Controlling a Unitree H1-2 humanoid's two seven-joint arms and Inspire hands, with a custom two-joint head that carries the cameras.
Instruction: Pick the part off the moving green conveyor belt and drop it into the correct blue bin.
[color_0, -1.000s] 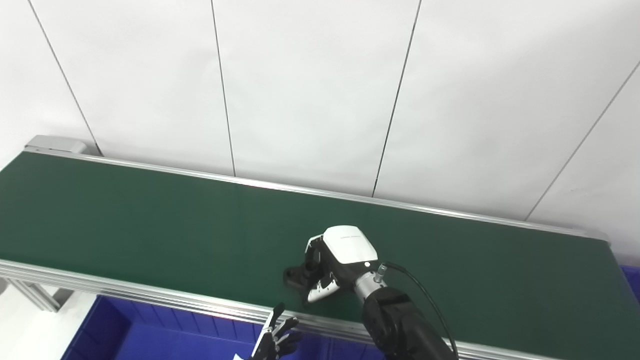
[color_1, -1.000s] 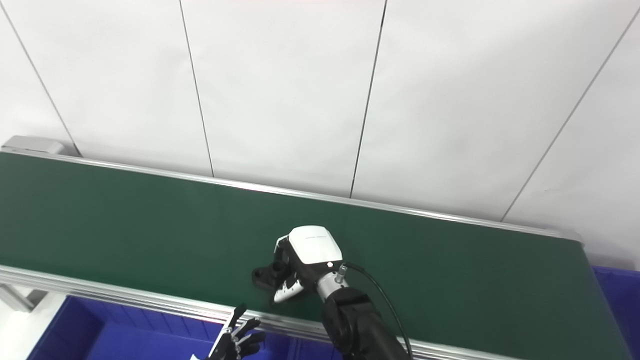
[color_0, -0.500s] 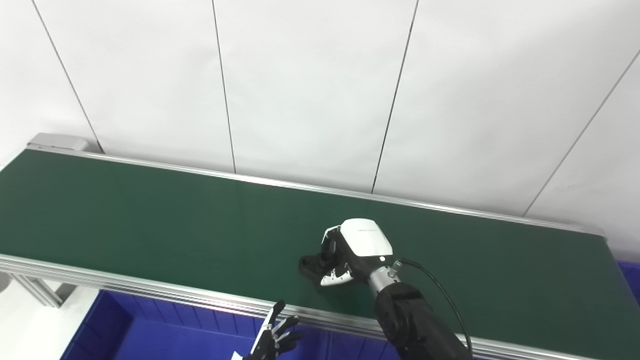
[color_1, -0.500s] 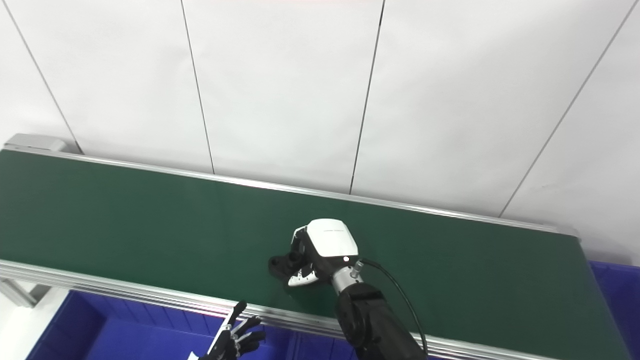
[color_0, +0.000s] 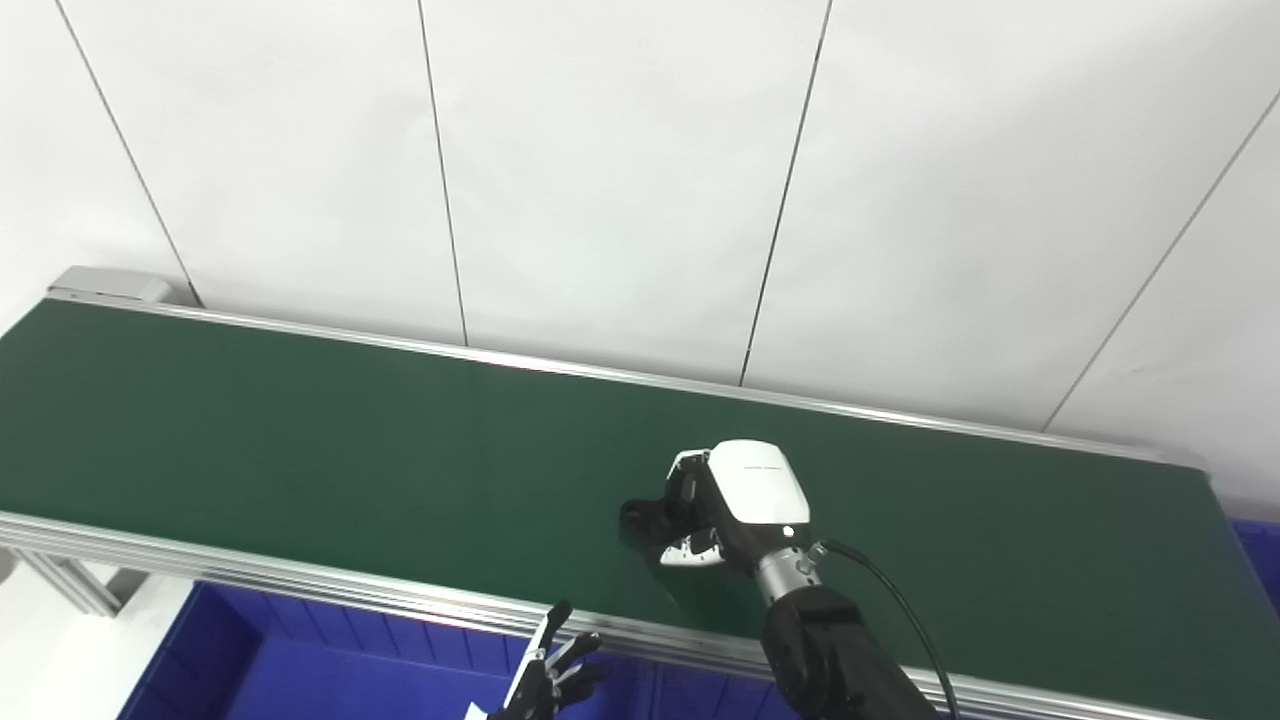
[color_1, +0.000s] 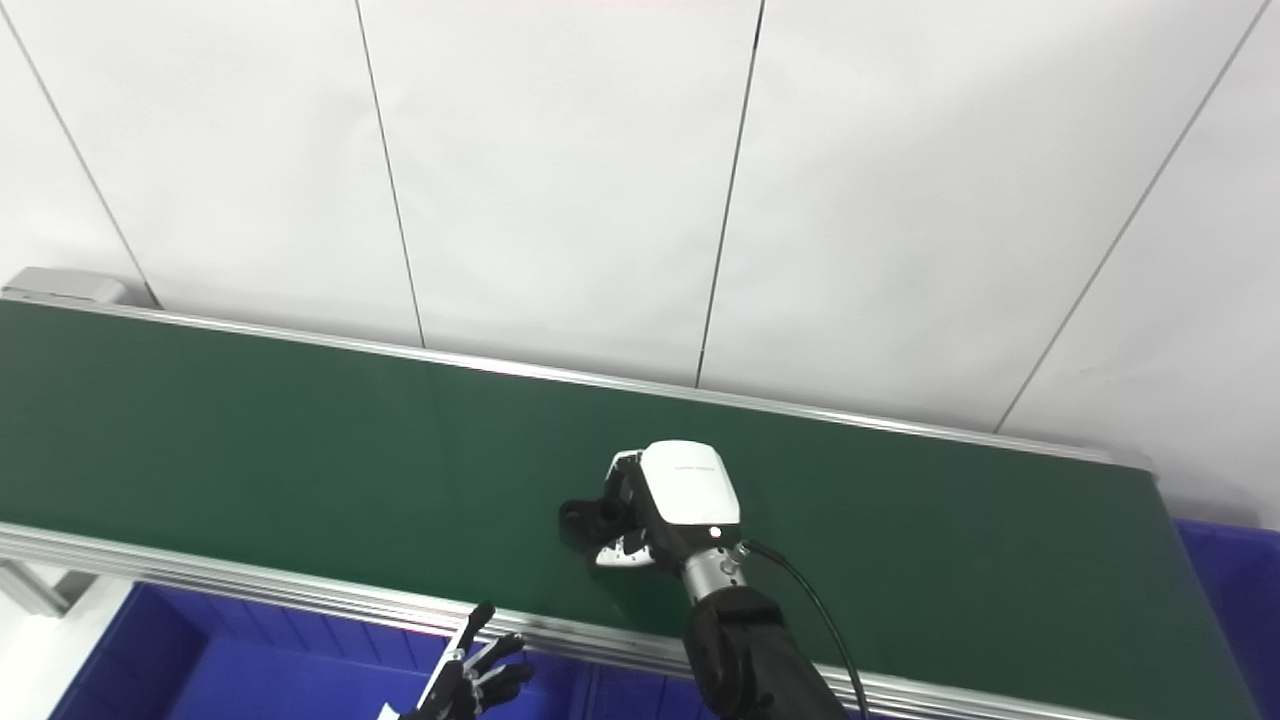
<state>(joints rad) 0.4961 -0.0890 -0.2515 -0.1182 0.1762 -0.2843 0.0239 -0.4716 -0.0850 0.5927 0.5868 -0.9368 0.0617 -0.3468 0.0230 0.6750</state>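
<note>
Fingers of the right robot hand (color_0: 735, 505) curl around the black part (color_1: 585, 517) on the green conveyor belt (color_0: 300, 430) — part low against the surface. Left robot hand (color_1: 470, 680) hangs spread, holding nothing, above the blue bin (color_0: 300, 670).

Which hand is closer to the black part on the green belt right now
Right. The right hand is closed around the black part on the conveyor belt. The left hand hangs below the belt's near rail, fingers spread, over the blue bin.
</note>
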